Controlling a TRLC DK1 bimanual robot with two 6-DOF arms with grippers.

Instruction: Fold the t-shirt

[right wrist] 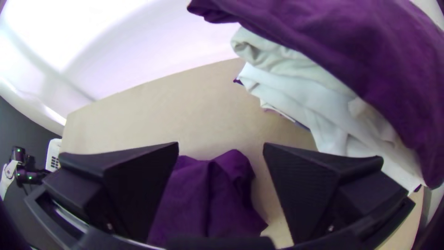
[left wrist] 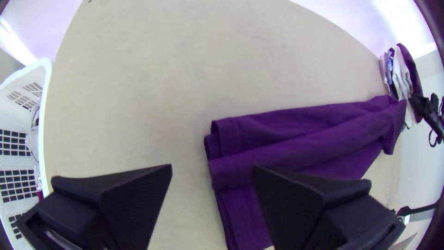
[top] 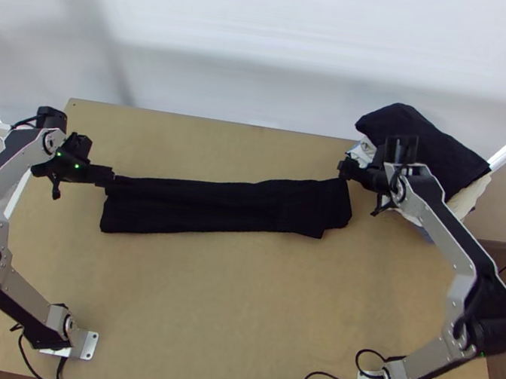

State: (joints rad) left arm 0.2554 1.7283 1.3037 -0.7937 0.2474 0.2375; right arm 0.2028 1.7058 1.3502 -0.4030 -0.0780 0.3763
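The shirt (top: 224, 206) lies across the desk (top: 236, 301) in a long folded strip, towards the pile (top: 435, 144) at the far right corner. The left claw (top: 73, 170) is spread by its left end, the right claw (top: 373, 178) spread near its right.

White backdrop (top: 275, 40) behind light wooden table (top: 236, 301)

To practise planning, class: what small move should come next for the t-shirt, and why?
Probably the left gripper should close on the nearby end of the t-shirt: it stands open there, and the shirt lies in a long, narrow strip that folding this end over would shorten.
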